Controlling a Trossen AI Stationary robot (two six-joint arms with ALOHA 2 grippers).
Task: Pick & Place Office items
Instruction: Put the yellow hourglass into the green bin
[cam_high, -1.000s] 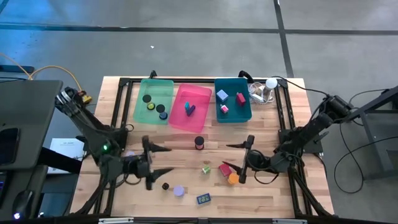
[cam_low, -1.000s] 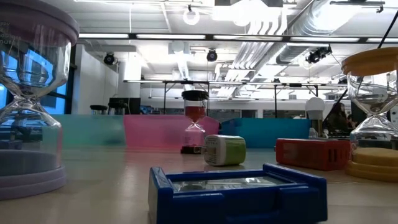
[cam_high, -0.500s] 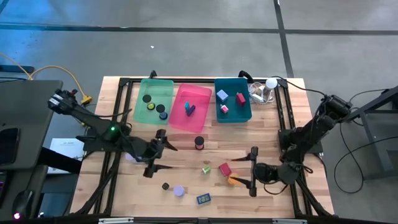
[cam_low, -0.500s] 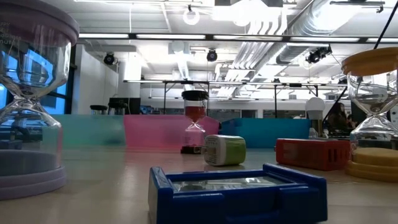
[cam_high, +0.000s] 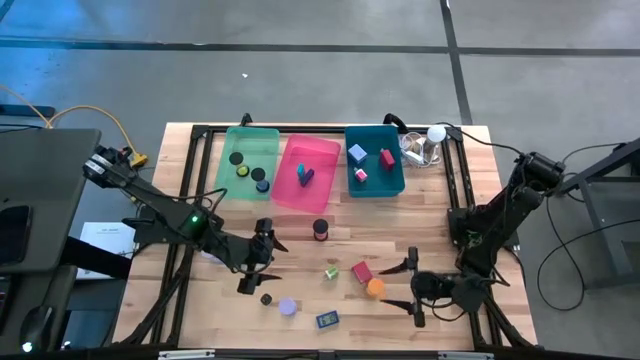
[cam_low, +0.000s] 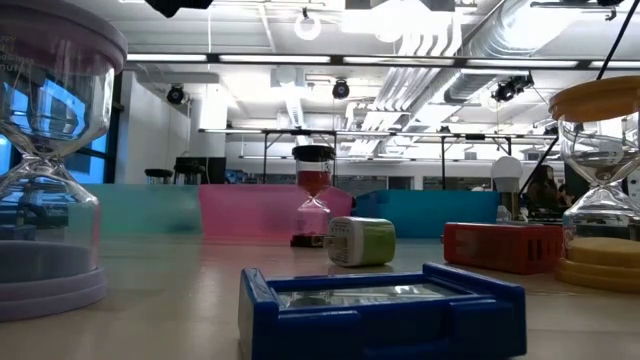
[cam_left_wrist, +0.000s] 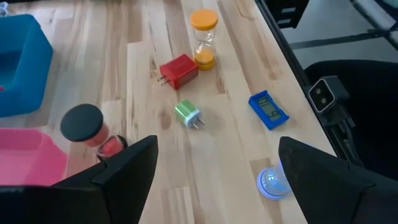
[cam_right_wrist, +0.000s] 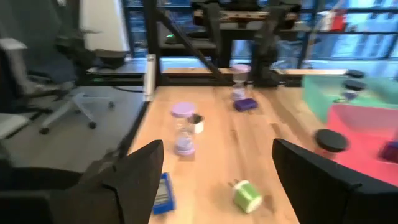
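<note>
Nearest in the low view we see the blue block (cam_low: 382, 309), a flat hard-plastic case with a raised rim, low in the frame. To its left stands the lavender sand timer (cam_low: 45, 170), clear glass between matte caps. Behind them sit the rounded green plug (cam_low: 361, 241), the boxy red plug (cam_low: 503, 247) and the orange timer (cam_low: 598, 190) at the right edge.

Since a second ago, both arms have moved. In the high view the left gripper (cam_high: 255, 258) has come down and now hangs with its jaws wide and empty just above the small black disc (cam_high: 266, 298). The right gripper (cam_high: 414, 286) has slid away from the red and orange pieces to the lower right, also wide and empty. We judge no loose piece is in hand yet; several items remain on the bare wood.

Farther up stands the black-capped timer (cam_high: 320, 229). Beyond it, translucent green (cam_high: 229, 151), pink (cam_high: 296, 148) and teal (cam_high: 351, 135) bins hold sorted pieces.
</note>
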